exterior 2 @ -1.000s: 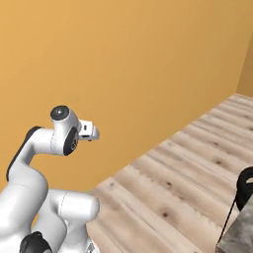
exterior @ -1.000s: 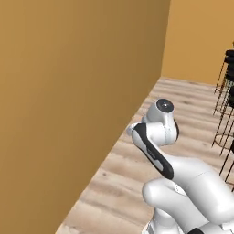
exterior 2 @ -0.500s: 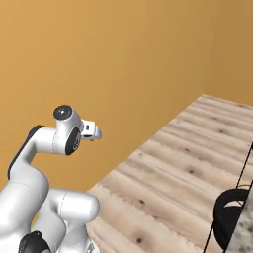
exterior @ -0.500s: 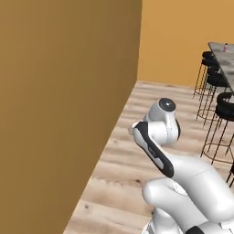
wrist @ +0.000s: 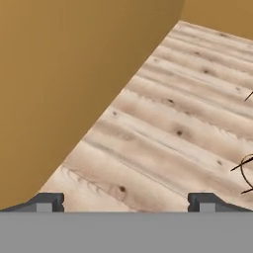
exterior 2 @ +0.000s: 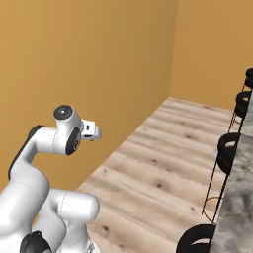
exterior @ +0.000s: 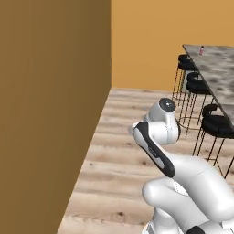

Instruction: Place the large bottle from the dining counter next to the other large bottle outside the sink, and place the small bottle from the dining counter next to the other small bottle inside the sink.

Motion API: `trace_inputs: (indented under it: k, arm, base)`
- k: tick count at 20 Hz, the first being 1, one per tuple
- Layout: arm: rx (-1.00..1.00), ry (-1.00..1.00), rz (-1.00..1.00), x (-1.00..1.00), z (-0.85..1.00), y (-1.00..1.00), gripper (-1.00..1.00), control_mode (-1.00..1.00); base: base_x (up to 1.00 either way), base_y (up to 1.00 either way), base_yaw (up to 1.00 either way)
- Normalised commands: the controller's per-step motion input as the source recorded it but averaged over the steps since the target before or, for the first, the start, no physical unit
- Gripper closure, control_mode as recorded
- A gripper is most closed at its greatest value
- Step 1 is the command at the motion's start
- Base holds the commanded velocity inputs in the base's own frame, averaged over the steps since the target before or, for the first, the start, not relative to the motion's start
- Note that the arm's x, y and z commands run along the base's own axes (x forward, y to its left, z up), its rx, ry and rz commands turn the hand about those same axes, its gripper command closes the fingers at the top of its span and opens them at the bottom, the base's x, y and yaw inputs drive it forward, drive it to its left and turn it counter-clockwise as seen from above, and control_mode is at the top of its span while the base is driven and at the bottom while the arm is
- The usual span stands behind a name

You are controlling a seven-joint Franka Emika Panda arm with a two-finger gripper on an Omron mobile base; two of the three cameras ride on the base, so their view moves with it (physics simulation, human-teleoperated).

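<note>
A small bottle [exterior: 201, 50] stands on the mottled grey dining counter [exterior: 219, 80]

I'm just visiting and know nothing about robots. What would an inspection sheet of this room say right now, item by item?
Surface: the dining counter, mottled grey-brown stone, stands off to the right; its near edge also shows in the right base view.
Job's things: a small bottle stands at the counter's far end, too small to tell more.
Clutter: nothing seen.
Grippers: the gripper is open and empty, its fingertips wide apart over the wood floor.
Cables: nothing seen.
Surroundings: an orange-brown wall on the left; black wire-legged stools lined along the counter.
</note>
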Motion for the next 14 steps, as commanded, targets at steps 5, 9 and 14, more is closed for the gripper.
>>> trace_inputs:
  k: [5,9,14]
  arm:
    - [0.0,0.0,0.0,0.0,0.0,0.0,-1.0,1.0]
    - [0.0,0.0,0.0,0.0,0.0,0.0,-1.0,1.0]
    - [0.0,0.0,0.0,0.0,0.0,0.0,-1.0,1.0]
  base:
    - [1.0,-0.01,-0.29]
    - [1.0,0.0,-0.28]
    - [1.0,0.11,-0.25]
